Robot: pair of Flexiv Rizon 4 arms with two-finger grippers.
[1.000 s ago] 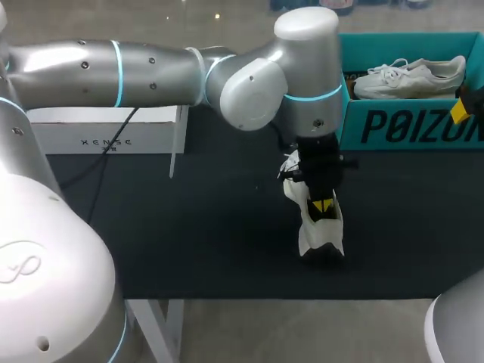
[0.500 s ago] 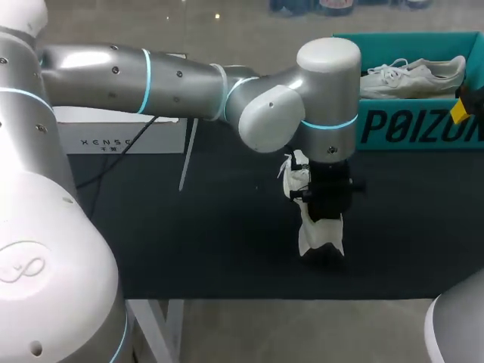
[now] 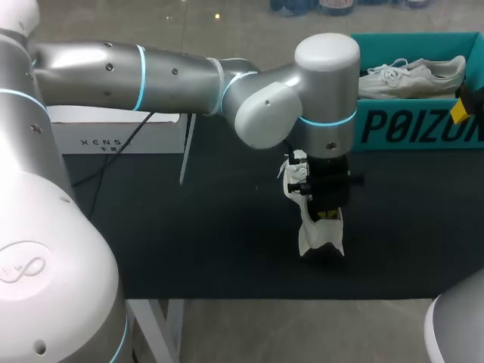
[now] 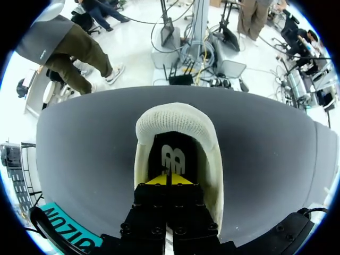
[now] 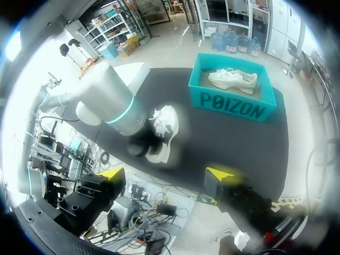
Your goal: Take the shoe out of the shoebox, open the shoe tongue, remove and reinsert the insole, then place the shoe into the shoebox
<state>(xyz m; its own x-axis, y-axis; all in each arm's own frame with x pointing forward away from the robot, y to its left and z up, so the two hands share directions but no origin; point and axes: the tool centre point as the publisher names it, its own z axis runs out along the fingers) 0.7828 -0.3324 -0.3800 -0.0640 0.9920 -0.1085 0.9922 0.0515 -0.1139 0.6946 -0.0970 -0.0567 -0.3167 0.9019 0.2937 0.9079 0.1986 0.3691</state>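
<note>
White and cream throughout: the shoe (image 3: 316, 238), a low lace-up model.

Head view. Placed on the dark desk (image 3: 189, 242), outside the teal shoebox (image 3: 408, 125) and in front of it, nearer the desk's front edge. Laces bunched at the end toward the shoebox, heel end toward the front edge. Left pincer (image 3: 325, 215) set down into the shoe's opening, carried by the left arm (image 3: 174, 72) coming in from the left side and past the middle; only a trace of yellow visible there. Second shoe (image 3: 412, 76), equally pale, inside the shoebox. Right pincer (image 3: 459, 111) at the right edge, beside the shoebox's front wall, one yellow tip showing. Plain white box (image 3: 106, 140) at the desk's far left.

Left wrist view. Looking straight down into the shoe (image 4: 175, 119). Padded cream knit collar curving round the heel, ahead of the fingers; pale side walls running back on both sides of them. Black insole (image 4: 172, 154) lying flat inside, marked with a white print. Left pincer (image 4: 169, 180) inside the opening, yellow tips pressed together with only a thin seam between the black fingers, tips down at the insole. Not possible to tell whether any of the insole is pinched. Grey desk (image 4: 79, 159) all round the shoe.

Right wrist view. Right pincer (image 5: 167, 174) well above the desk's near edge, yellow fingertips (image 5: 111, 173) wide apart. Ahead of it: the shoe (image 5: 169, 125) on the desk (image 5: 228, 143), partly covered by the left arm (image 5: 106, 101). Beyond, well apart from the shoe: the shoebox (image 5: 234, 103) with the second shoe (image 5: 234, 78) inside.
</note>
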